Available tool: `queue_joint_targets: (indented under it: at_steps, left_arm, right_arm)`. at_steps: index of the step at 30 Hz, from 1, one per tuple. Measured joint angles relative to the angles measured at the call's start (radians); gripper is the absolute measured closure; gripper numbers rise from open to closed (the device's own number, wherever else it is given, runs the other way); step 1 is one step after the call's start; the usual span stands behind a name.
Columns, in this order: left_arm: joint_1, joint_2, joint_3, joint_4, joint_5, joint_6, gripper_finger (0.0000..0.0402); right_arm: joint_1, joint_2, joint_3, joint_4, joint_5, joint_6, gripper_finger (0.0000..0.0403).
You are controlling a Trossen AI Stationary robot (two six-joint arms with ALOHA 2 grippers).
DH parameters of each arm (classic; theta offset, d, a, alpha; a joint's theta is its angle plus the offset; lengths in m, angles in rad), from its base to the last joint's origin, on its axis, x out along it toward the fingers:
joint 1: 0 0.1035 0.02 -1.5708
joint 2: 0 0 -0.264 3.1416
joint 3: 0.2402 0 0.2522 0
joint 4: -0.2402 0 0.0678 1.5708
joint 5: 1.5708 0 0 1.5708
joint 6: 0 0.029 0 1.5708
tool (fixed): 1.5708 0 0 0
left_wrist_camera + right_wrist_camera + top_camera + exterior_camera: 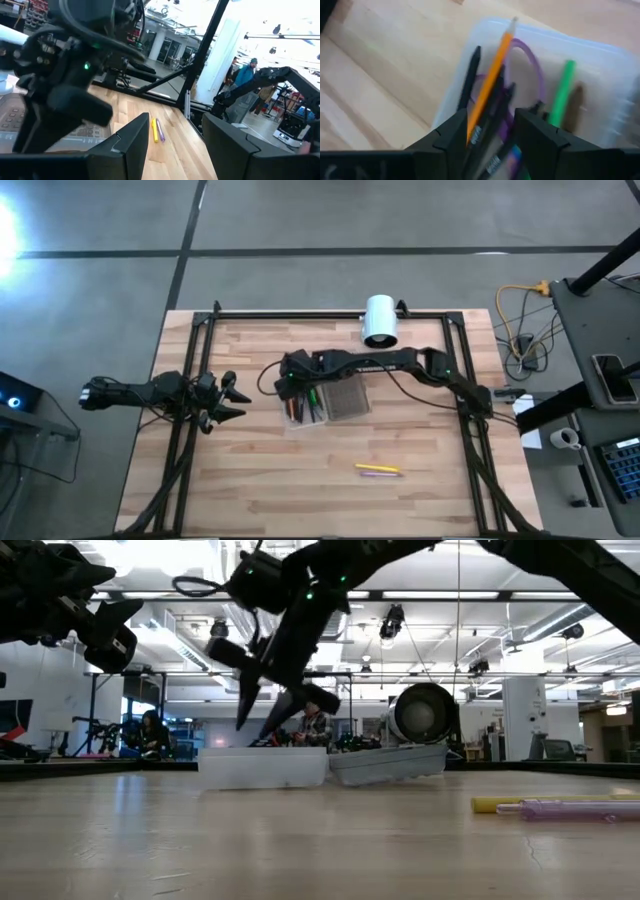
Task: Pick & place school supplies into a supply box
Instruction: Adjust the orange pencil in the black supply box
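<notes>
My right gripper (490,131) hangs over the supply box (322,402), fingers apart, nothing held; orange pencil (490,90) lies inside w/ the others. Left gripper (226,399) waits part open. Risk: fingers snag a pen when lifting, flicking it out.

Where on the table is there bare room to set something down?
The near strip is bare wood except for two pens; so is the stretch between the left gripper and the box. It is crowded mid-table, where the right gripper hangs over the box beside its lid, and near the white cylinder.
</notes>
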Motion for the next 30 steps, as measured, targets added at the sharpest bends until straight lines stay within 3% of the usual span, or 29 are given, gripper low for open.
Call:
queue_joint_targets:
  at_steps: [8, 18, 26, 30]
  left_arm:
    - [0.000, 0.000, 0.000, 0.000, 0.000, 0.000, 0.0233]
    - [0.000, 0.000, 0.000, 0.000, -0.001, 0.000, 0.0233]
    - [0.000, 0.000, 0.000, 0.000, 0.000, 0.000, 0.0233]
    - [0.000, 0.000, 0.000, 0.000, 0.000, 0.000, 0.0233]
  right_arm:
    - [0.008, 0.114, 0.161, -0.068, 0.071, -0.065, 0.0266]
    - [-0.012, 0.271, 0.378, -0.216, 0.070, -0.137, 0.0309]
    - [-0.016, 0.256, 0.378, -0.307, 0.060, -0.196, 0.0373]
    - [-0.017, 0.223, 0.380, -0.299, 0.046, -0.212, 0.0385]
